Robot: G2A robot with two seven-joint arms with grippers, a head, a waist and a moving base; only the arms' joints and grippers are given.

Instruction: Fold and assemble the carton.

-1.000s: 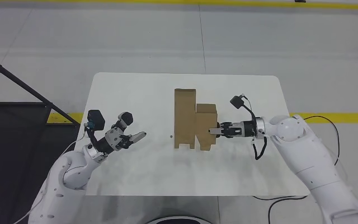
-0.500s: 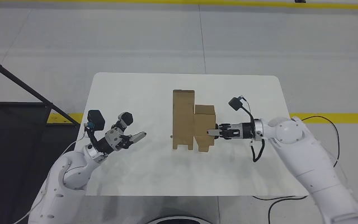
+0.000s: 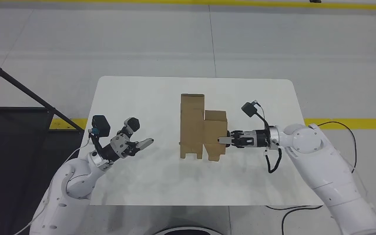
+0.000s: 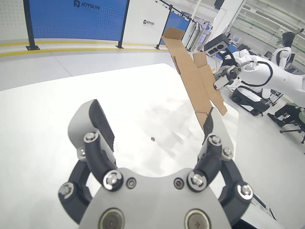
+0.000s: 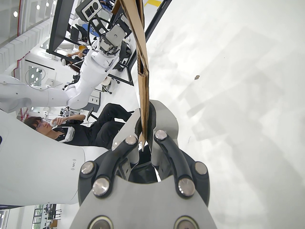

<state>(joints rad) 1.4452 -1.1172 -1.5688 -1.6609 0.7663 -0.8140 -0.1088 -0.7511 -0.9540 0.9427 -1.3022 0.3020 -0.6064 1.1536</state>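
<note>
Clenching the fingers of the right gripper on the near edge of the carton, pinching the cardboard between the pads and holding it edge-on, straight out from the tips and raised off the bench. Carrying it a touch farther out from the right wrist than a second ago, easing sheet and fingers together toward the other arm. Keeping the left gripper exactly where it was, fingers spread wide and released, grasping nothing, with the carton well beyond the tips and not touching them. Reading that, as a judgement, as offering the flattened blank to the waiting fingers and setting up a two-handed pull to open it; not yet folding any panel or flap. Noting a small dark speck on the bench a little past the left fingertips, roughly beneath the carton. Counting, from the fingers outward: two grippers, one loaded and one idle; one speck; one carton, flat and unassembled; one bench under all of it.
</note>
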